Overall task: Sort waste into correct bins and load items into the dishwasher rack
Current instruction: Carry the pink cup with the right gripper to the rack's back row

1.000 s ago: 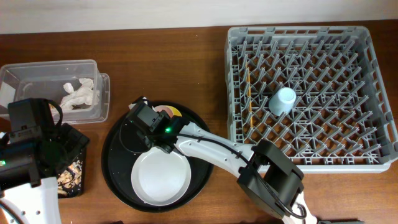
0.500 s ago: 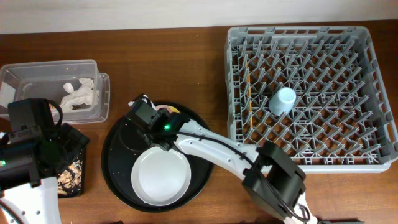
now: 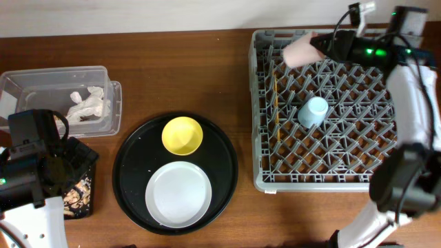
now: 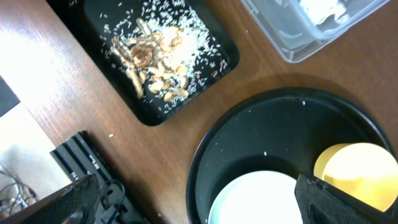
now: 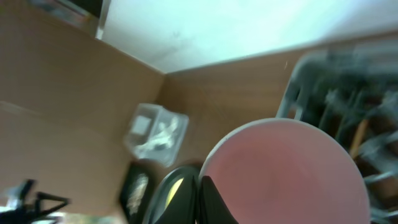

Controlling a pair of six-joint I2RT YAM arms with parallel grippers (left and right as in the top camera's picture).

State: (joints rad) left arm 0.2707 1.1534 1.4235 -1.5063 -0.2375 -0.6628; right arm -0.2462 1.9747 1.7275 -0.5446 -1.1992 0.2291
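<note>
Overhead view: pink cup (image 3: 298,52), small, judged light, rigid and smooth enough to slip, held on its side above the far-left corner of the dishwasher rack (image 3: 331,184), right claw (image 3: 320,47) clamped on it, best grip across the wall near the rim; left claw (image 4: 211,202) spread, idle.

Saucer (image 3: 182,135) behind plate (image 3: 178,195), on tray (image 3: 134,157)

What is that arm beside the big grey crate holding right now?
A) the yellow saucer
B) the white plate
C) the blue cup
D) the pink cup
D: the right gripper is shut on the pink cup above the dishwasher rack, while the yellow saucer and plate lie on the round black tray and the light-blue cup sits in the rack.
</note>
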